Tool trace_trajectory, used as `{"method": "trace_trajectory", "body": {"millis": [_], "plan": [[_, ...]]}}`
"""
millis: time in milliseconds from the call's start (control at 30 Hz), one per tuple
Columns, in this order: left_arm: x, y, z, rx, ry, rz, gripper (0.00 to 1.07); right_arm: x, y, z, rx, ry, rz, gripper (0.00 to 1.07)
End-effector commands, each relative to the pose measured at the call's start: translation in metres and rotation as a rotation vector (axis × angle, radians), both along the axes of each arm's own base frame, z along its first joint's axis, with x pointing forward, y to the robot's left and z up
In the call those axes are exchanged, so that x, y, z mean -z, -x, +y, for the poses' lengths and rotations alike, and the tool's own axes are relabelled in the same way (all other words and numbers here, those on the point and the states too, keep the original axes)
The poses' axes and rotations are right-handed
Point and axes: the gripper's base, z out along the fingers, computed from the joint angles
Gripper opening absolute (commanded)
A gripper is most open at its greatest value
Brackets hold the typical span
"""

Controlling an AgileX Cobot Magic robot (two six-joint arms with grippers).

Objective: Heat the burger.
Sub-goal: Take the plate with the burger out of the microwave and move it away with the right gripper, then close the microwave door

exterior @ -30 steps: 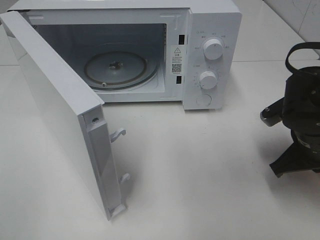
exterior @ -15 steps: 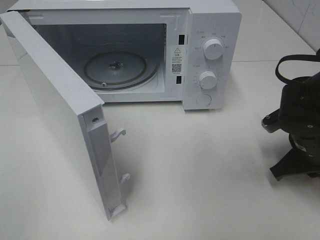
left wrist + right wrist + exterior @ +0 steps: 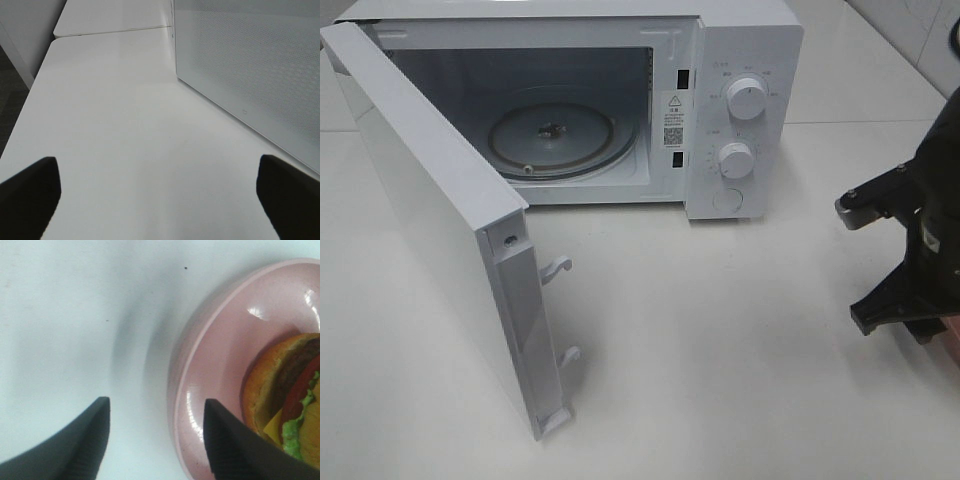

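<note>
The burger (image 3: 292,405) lies on a pink round plate (image 3: 215,365) in the right wrist view, showing bun, patty, tomato, cheese and lettuce. My right gripper (image 3: 155,440) is open and straddles the plate's rim: one finger is over the plate beside the burger, the other over the white table. In the exterior high view the right arm (image 3: 920,240) hangs at the right edge and the burger is out of frame. The left gripper (image 3: 160,200) is wide open over bare table, with nothing between its fingers.
A white microwave (image 3: 740,60) stands at the back with its door (image 3: 440,220) swung out to the left. A glass turntable (image 3: 555,135) lies inside. The door's mesh panel (image 3: 250,65) runs close beside the left gripper. White table (image 3: 720,350) spreads in front.
The right gripper's jaws are about as far apart as before. The right arm has turned and shifted a little at the right edge. The microwave and the left arm are as before.
</note>
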Motion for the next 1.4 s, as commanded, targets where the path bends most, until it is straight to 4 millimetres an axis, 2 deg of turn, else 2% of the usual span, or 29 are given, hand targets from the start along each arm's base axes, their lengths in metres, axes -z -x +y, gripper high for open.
{"method": "trace_trajectory", "body": {"millis": [33, 67, 100, 133, 167, 233, 333, 400, 433, 500, 600, 667, 700, 767, 800, 867, 967, 1033, 1200, 1400], "plan": [[0.000, 0.002, 0.000, -0.004, 0.009, -0.025, 1.00, -0.026, 0.012, 0.002, -0.054, -0.089, -0.012, 0.68], [0.000, 0.002, 0.000, -0.004, 0.009, -0.025, 1.00, -0.026, 0.012, 0.002, -0.054, -0.089, -0.012, 0.68], [0.000, 0.002, 0.000, -0.004, 0.009, -0.025, 1.00, -0.044, 0.021, 0.004, -0.078, -0.159, -0.044, 0.75], [0.000, 0.002, 0.000, -0.004, 0.009, -0.025, 1.00, -0.053, 0.027, 0.004, -0.092, -0.186, -0.057, 0.79], [0.000, 0.002, 0.000, -0.004, 0.009, -0.025, 1.00, -0.053, 0.027, 0.004, -0.092, -0.186, -0.057, 0.79], [0.000, 0.002, 0.000, -0.004, 0.009, -0.025, 1.00, -0.079, 0.050, 0.000, -0.109, -0.256, -0.075, 0.84], [0.000, 0.002, 0.000, -0.004, 0.009, -0.025, 1.00, -0.087, 0.056, -0.002, -0.112, -0.269, -0.087, 0.84], [0.000, 0.002, 0.000, -0.004, 0.009, -0.025, 1.00, -0.107, 0.076, -0.008, -0.116, -0.308, -0.142, 0.82], [0.000, 0.002, 0.000, -0.004, 0.009, -0.025, 1.00, -0.107, 0.076, -0.008, -0.116, -0.308, -0.142, 0.82], [0.000, 0.002, 0.000, -0.004, 0.009, -0.025, 1.00, -0.131, 0.103, -0.019, -0.134, -0.346, -0.241, 0.81], [0.000, 0.002, 0.000, -0.004, 0.009, -0.025, 1.00, -0.137, 0.111, -0.022, -0.139, -0.351, -0.267, 0.80], [0.000, 0.002, 0.000, -0.004, 0.009, -0.025, 1.00, -0.151, 0.136, -0.033, -0.156, -0.380, -0.367, 0.79], [0.000, 0.002, 0.000, -0.004, 0.009, -0.025, 1.00, -0.151, 0.136, -0.033, -0.156, -0.380, -0.367, 0.79], [0.000, 0.002, 0.000, -0.004, 0.009, -0.025, 1.00, -0.154, 0.153, -0.040, -0.160, -0.397, -0.419, 0.79], [0.000, 0.002, 0.000, -0.004, 0.009, -0.025, 1.00, -0.154, 0.153, -0.040, -0.160, -0.397, -0.419, 0.79], [0.000, 0.002, 0.000, -0.004, 0.009, -0.025, 1.00, -0.154, 0.167, -0.045, -0.165, -0.415, -0.466, 0.79], [0.000, 0.002, 0.000, -0.004, 0.009, -0.025, 1.00, -0.154, 0.171, -0.047, -0.167, -0.419, -0.482, 0.78], [0.000, 0.002, 0.000, -0.004, 0.009, -0.025, 1.00, -0.148, 0.186, -0.053, -0.176, -0.435, -0.540, 0.77], [0.000, 0.002, 0.000, -0.004, 0.009, -0.025, 1.00, -0.143, 0.199, -0.059, -0.181, -0.456, -0.616, 0.77], [0.000, 0.002, 0.000, -0.004, 0.009, -0.025, 1.00, -0.131, 0.217, -0.069, -0.087, -0.450, -0.738, 0.76]]}}
